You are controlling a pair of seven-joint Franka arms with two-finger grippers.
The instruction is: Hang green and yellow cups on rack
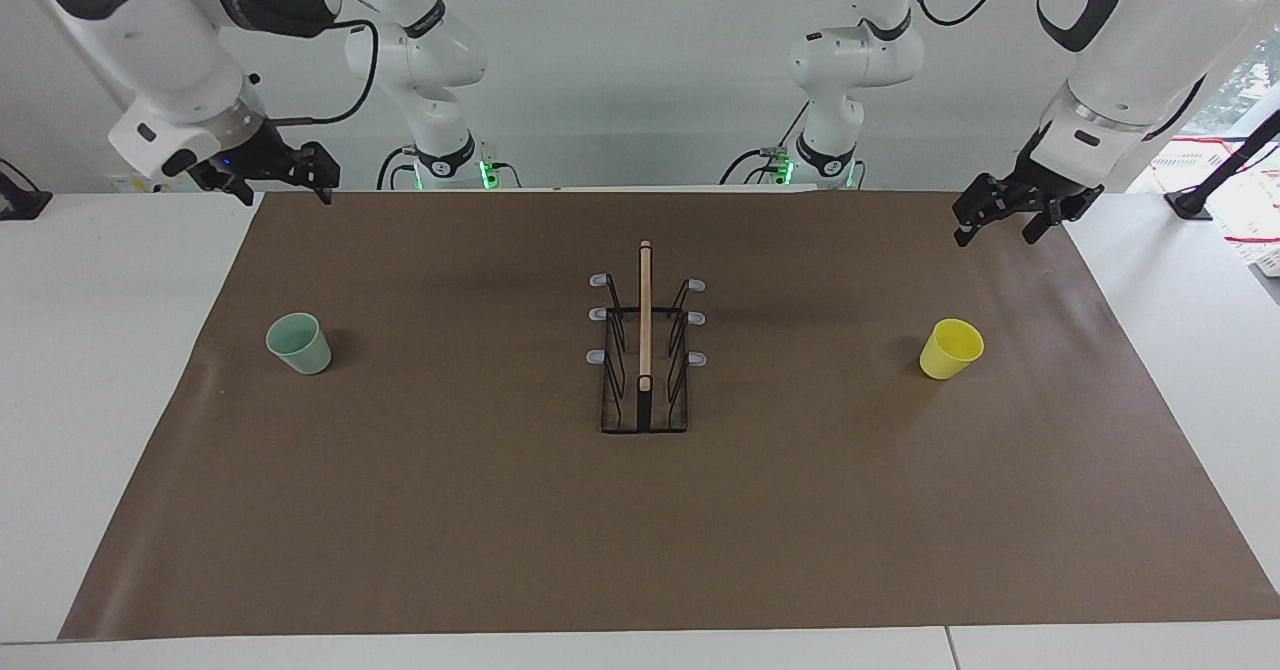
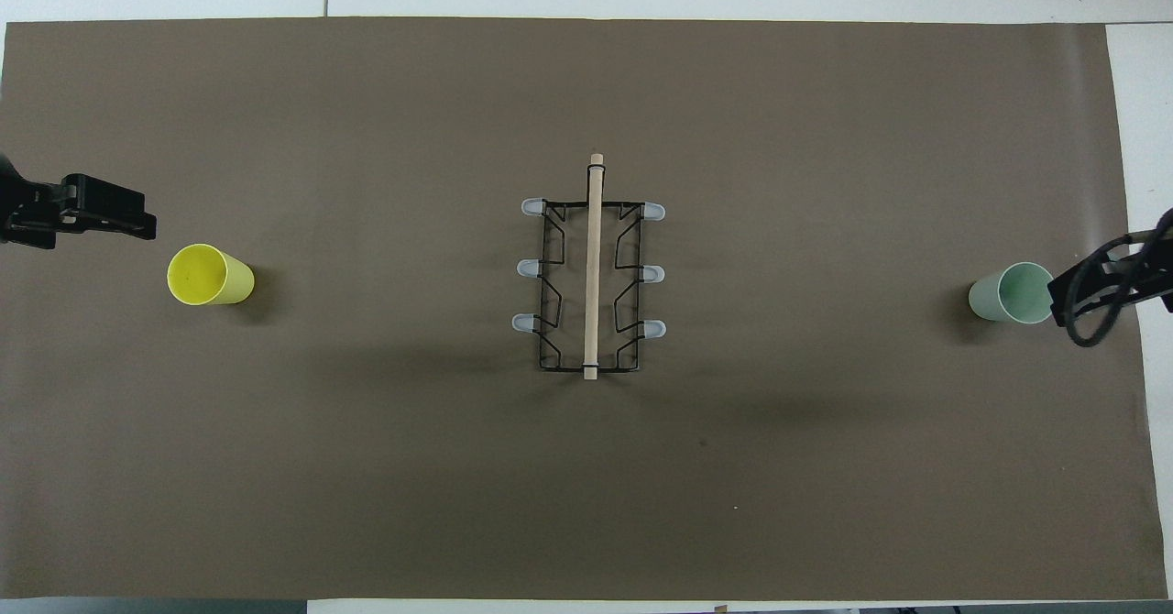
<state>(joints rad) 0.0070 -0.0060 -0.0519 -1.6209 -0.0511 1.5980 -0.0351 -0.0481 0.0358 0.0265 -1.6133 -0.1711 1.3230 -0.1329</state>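
The yellow cup (image 1: 951, 348) (image 2: 209, 275) stands mouth up on the brown mat toward the left arm's end. The pale green cup (image 1: 299, 343) (image 2: 1011, 292) stands mouth up toward the right arm's end. The black wire rack (image 1: 645, 350) (image 2: 591, 275), with its wooden bar and grey-tipped prongs, stands at the mat's middle and nothing hangs on it. My left gripper (image 1: 997, 233) (image 2: 137, 215) is raised over the mat's edge, open and empty, apart from the yellow cup. My right gripper (image 1: 285, 192) (image 2: 1068, 298) is raised over the mat's edge at its own end, open and empty, apart from the green cup.
The brown mat (image 1: 640, 530) (image 2: 586, 486) covers most of the white table. Only the rack and the two cups are on it. Both arms' bases stand at the table's edge nearest the robots.
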